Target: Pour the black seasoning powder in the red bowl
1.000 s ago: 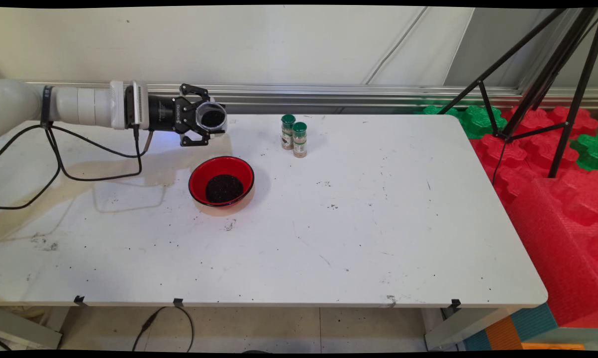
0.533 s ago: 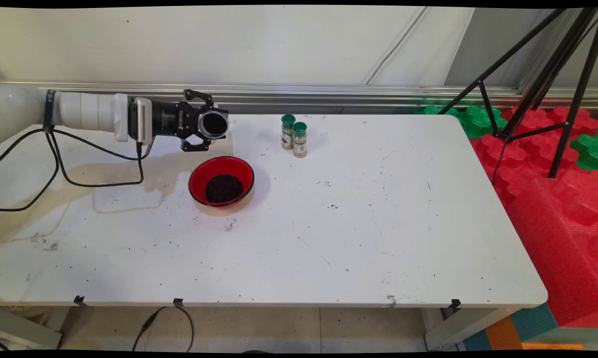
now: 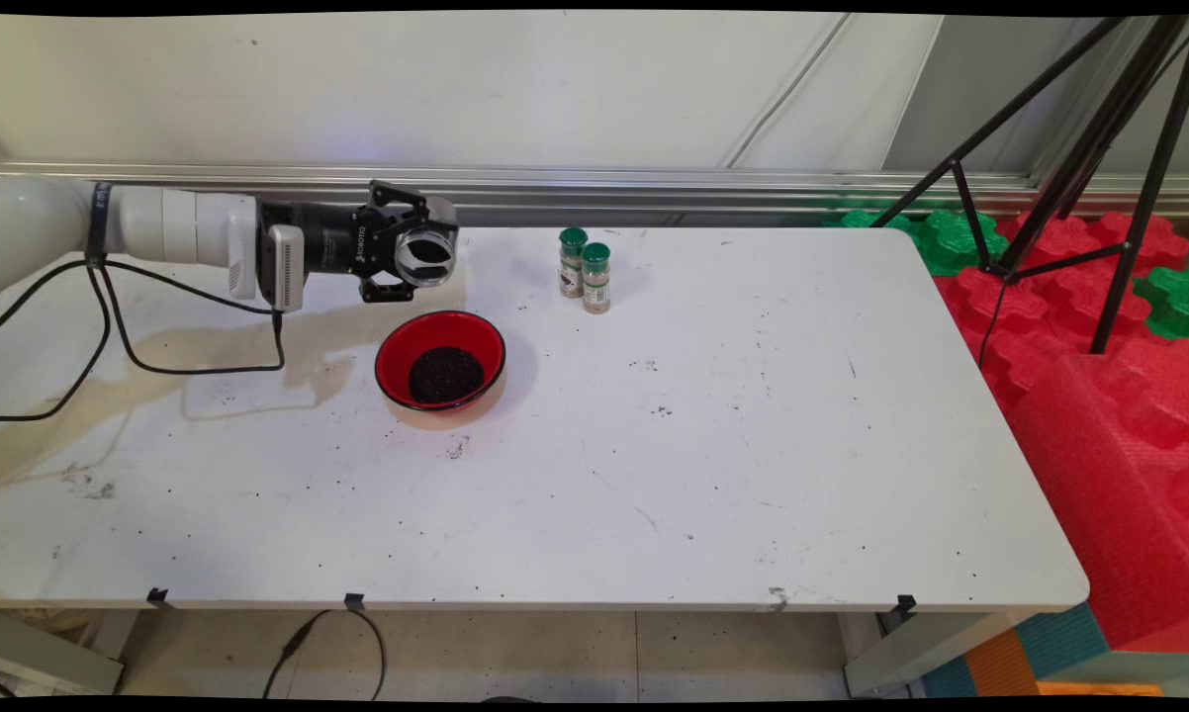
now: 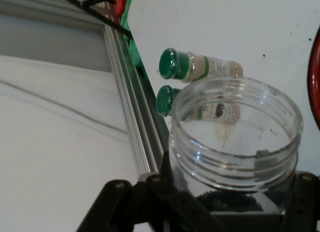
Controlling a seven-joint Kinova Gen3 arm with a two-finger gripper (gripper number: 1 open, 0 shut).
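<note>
The gripper [image 3: 418,253] has its fingers clamped on a clear open jar [image 4: 235,137], held sideways above the counter [image 3: 713,445], just behind the red bowl [image 3: 440,358] of dark grains; a few grains remain in the jar. Judging from this, a firm grip and slow wrist turns would prevent spills; two green-capped spice bottles [image 3: 585,269] stand near.

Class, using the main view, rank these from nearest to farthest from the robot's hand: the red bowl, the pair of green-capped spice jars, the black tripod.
1. Red bowl: just below the hand, which grips a clear jar.
2. Green-capped spice jars: to the hand's right, near the table's back edge.
3. Black tripod: far right, beyond the table.
</note>
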